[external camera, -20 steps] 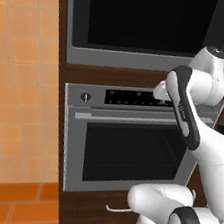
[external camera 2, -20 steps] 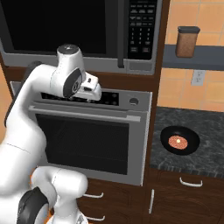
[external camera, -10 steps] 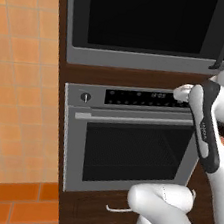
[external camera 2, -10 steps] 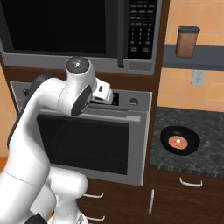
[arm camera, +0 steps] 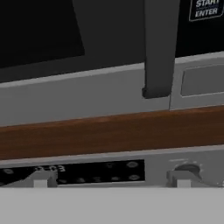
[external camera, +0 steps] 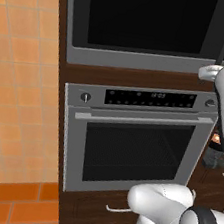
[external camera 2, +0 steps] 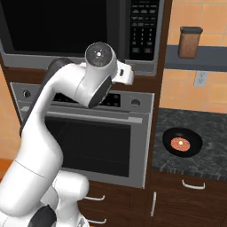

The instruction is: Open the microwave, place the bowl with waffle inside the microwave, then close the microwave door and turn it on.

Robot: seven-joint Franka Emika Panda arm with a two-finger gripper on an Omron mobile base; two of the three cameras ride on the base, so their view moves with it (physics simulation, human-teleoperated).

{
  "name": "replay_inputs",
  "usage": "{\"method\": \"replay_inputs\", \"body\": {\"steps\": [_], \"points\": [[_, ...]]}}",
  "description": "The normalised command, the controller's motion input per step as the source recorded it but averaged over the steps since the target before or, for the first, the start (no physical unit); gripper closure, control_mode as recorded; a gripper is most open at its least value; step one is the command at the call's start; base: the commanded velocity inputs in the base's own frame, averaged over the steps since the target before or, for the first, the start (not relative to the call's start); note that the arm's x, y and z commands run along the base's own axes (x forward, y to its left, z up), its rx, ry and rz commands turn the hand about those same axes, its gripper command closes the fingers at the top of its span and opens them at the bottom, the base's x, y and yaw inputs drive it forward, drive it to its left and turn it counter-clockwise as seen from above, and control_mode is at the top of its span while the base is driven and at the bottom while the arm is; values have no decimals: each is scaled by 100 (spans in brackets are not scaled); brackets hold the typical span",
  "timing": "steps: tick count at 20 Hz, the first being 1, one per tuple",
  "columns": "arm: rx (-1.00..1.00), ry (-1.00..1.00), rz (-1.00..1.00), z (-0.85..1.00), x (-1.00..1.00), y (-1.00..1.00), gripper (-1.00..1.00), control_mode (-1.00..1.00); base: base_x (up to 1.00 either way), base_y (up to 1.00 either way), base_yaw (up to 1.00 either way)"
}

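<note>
Looking along the hand, you see the gripper (arm camera: 111, 183) with its jaws wide apart and holding nothing, just below the microwave (external camera: 146, 28). The microwave door (external camera 2: 57, 26), smooth black glass in a grey metal frame, is shut. Its dark, straight bar handle (arm camera: 159, 48) hangs above the wooden strip (arm camera: 109, 131).

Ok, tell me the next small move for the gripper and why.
Probably raise the open gripper toward the door handle: the microwave door is shut, and in the hand view the fingertips sit low, level with the oven's display strip.
</note>
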Motion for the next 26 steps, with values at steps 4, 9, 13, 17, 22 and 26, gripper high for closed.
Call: {"method": "replay_inputs", "body": {"steps": [4,9,13,17,22,26], "points": [[0,-13,0,68,56,-12,-100,-100,0,0,0],[-1,9,0,30,47,-37,-100,-100,0,0,0],[0,0,0,6,14,-54,-100,-100,0,0,0],[0,0,0,-1,29,-23,-100,-100,0,0,0],[1,-5,0,-10,38,1,-100,-100,0,0,0],[1,-14,0,-18,33,15,100,-100,0,0,0]]}}
